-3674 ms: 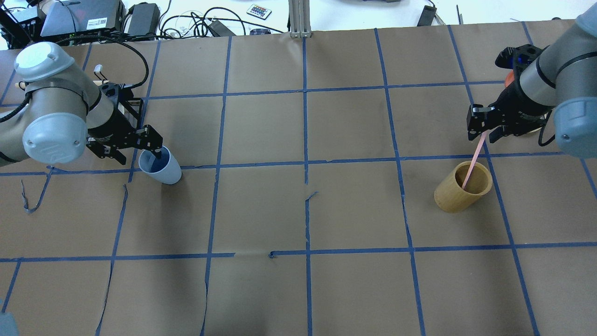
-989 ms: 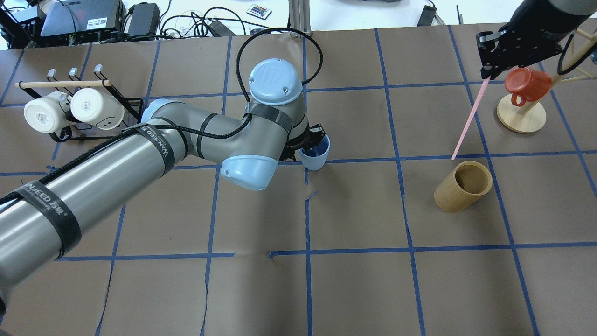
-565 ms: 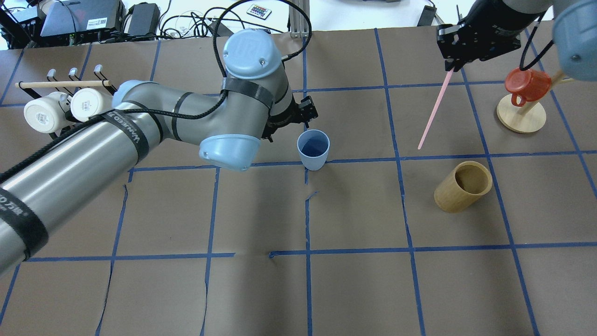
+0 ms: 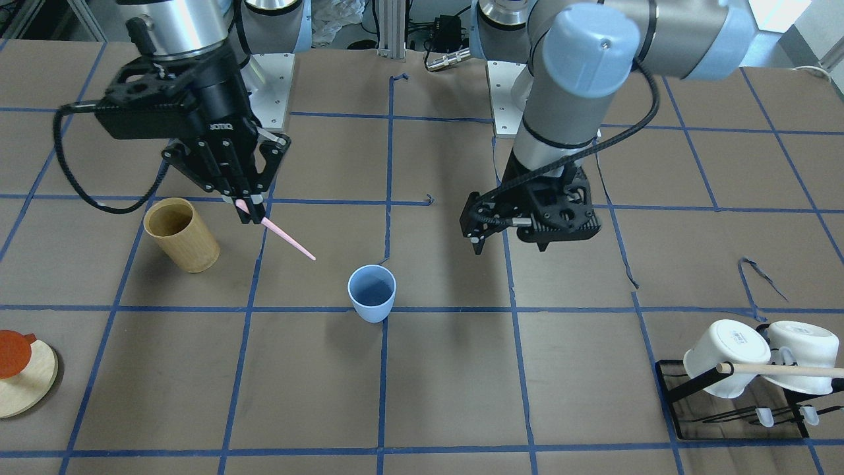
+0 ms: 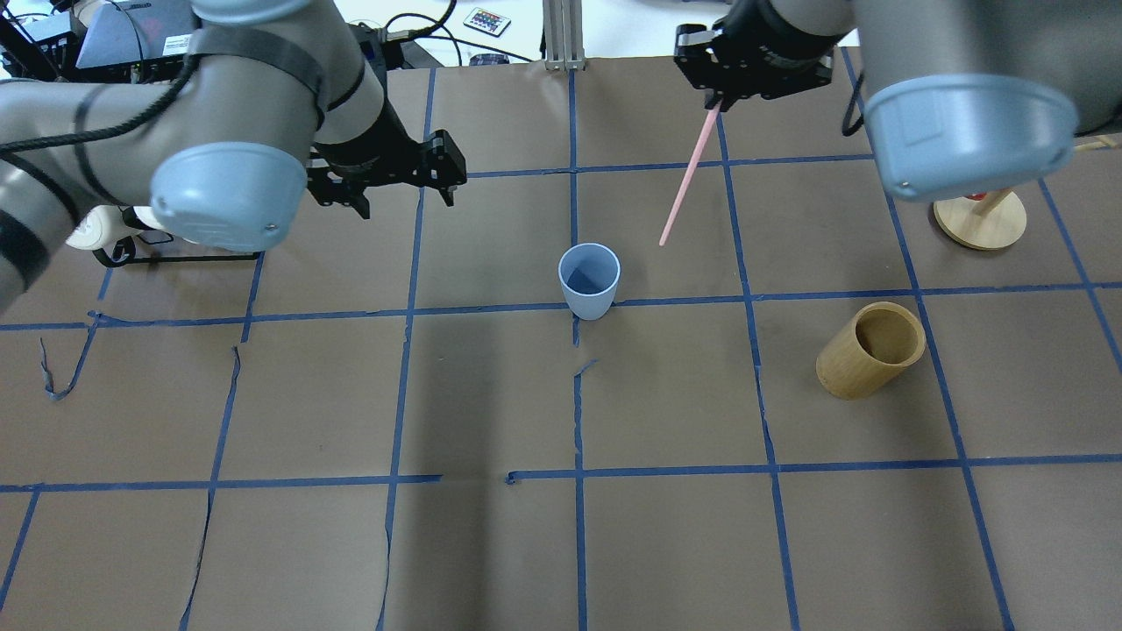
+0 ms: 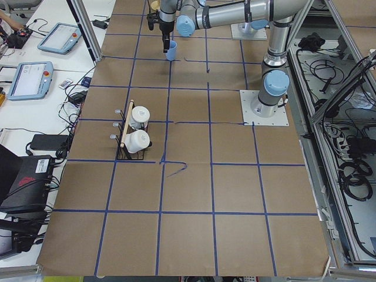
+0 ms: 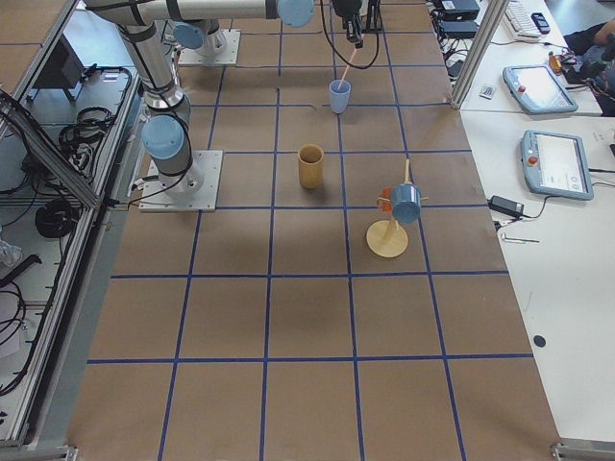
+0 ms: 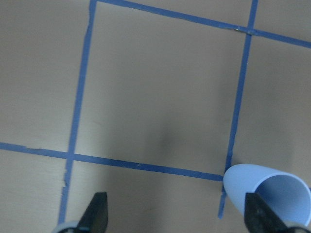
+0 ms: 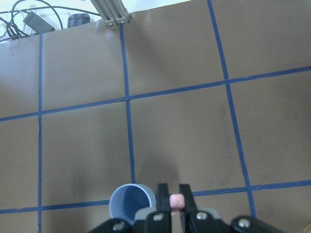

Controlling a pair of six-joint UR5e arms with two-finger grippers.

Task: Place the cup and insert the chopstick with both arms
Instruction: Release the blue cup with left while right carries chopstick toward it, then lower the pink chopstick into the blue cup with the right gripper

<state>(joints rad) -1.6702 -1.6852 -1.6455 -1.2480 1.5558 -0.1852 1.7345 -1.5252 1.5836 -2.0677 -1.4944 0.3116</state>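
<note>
"Now that the cup (image 5: 589, 279) stands by itself, have your left jaws let go for good?"

"Yes. A second ago they were at its rim. Now they are spread wide and empty, drawn back well to the cup's left in the overhead view. It sits upright on the surface (image 5: 491, 394), at a crossing of the blue tape lines (image 5: 491, 308), where I set it."

"And the chopstick (image 5: 689, 181)?"

"My right jaws are clenched on its top end. It hangs slanted in the air, and I have carried it away from the bamboo holder (image 5: 869, 350) toward the middle. Its lower tip is now near the cup's rim, but not over the mouth."

"So what is left?"

"Placing looks done, I judge. Insertion remains: bring the tip over the opening, then lower."
</note>
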